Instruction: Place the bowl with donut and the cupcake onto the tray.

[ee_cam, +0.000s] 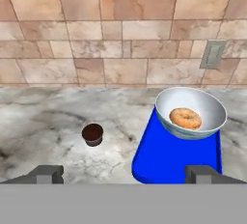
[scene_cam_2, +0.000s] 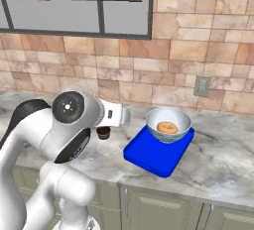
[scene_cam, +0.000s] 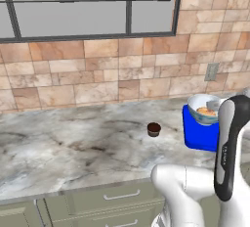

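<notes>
So we're looking at the bowl (ee_cam: 191,113) already parked on the far end of the blue tray (ee_cam: 164,162), with the donut (ee_cam: 185,118) lying flat inside it. That half of the job looks sorted, we'd say. The cupcake (ee_cam: 92,134) sits upright on the bench (ee_cam: 43,121), well off to the tray's left, nothing touching it.

Our gripper (ee_cam: 124,174) hangs back from both with its fingers (ee_cam: 46,174) spread wide apart and nothing between them. From the hand view the gap straddles the stretch between cupcake and tray, so it reads to us like a pulled-back pose, ready to swing over to the cupcake.

Materials-wise: the bench is grey-brown veined marble, smooth and flat, so the cupcake has a stable footing. The bowl is round with a wide rim, white inside and pale blue-grey outside, nearly as wide as the tray is across. The tray is a rounded-corner rectangle with a low raised rim, and there's bare blue on the near end, which we'd guess is where the cupcake fits. The cupcake is tiny, dark brown with a dark wrapper. The donut is a golden glazed ring.
</notes>
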Available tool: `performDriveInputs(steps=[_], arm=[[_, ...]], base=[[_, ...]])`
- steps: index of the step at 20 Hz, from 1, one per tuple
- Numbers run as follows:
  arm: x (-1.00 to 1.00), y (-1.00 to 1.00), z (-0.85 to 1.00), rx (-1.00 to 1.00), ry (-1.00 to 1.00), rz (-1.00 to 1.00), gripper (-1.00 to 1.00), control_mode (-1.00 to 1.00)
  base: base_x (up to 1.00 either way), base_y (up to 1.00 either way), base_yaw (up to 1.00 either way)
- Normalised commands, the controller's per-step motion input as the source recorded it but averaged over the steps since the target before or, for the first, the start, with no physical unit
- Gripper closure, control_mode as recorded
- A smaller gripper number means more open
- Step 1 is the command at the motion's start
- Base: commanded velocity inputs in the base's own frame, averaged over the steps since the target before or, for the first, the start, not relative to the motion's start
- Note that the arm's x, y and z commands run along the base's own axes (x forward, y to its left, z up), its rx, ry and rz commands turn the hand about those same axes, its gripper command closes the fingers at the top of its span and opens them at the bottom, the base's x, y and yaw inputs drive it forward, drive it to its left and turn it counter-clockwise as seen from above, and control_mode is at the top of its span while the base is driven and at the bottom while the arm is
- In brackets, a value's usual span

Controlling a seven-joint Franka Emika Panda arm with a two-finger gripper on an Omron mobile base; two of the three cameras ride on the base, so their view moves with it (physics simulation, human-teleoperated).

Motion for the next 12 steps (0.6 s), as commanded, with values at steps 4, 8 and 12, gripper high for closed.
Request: performDriveInputs(steps=[4,8,12], arm=[[0.13,0.59,-0.27,-0.29,0.37,0.07,-1.0,-1.0],[0.29,0.67,-0.32,-0.26,0.39,0.01,-1.0,-1.0],[0.2,0.3,-0.24,-0.04,0.21,0.05,-1.0,-1.0]], base=[[0.0,0.0,0.0],[0.0,0.0,0.0],[0.0,0.0,0.0]])
